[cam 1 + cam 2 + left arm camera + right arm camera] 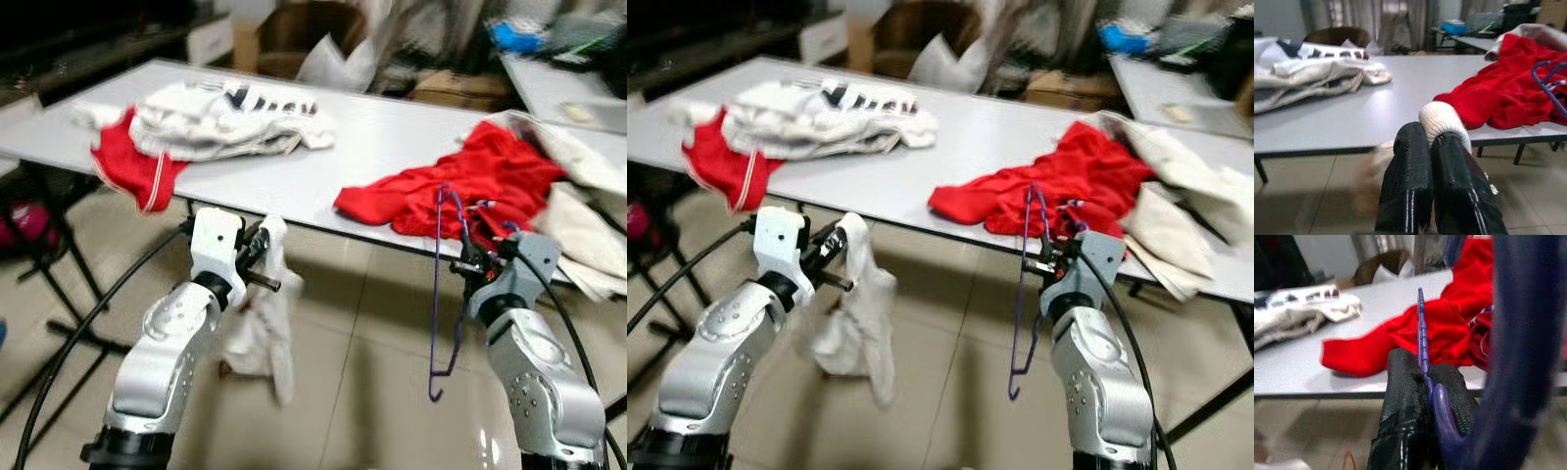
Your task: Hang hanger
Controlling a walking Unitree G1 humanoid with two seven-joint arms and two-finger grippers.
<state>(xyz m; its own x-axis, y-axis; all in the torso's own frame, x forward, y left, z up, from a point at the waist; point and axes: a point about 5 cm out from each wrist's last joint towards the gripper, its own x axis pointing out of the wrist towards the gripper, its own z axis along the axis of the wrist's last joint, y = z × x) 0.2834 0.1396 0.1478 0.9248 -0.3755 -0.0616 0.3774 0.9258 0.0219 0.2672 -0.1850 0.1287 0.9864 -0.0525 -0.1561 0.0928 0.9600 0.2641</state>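
Glossy beige floor tiles (372, 392) lie under both arms, which reach forward in front of a long grey table (362, 147). Nearest on the left, the left gripper (263, 257) has its two black fingers (1410, 181) pressed together on a white cloth (266, 328); the cloth's rolled edge bulges out between the fingertips and the rest hangs limp below the gripper, clear of the floor and just short of the table's near edge. On the right, the right gripper (468, 266) is clamped on a purple hanger (438, 294), whose thin bar passes between the closed fingers (1400, 421); the hanger stands roughly upright, its top rising in front of the table's edge and its lower end curling into a small hook well above the tiles. Just beyond that gripper, a red garment (460, 191) lies crumpled on the table, touching a cream cloth (578, 230) that spills over the right end. Farther back on the left sits a white pile (230, 119) with dark lettering, and a red cloth (132, 162) beneath it droops over the table's side. Behind the table, cardboard boxes (294, 34) and blurred clutter fill the room.
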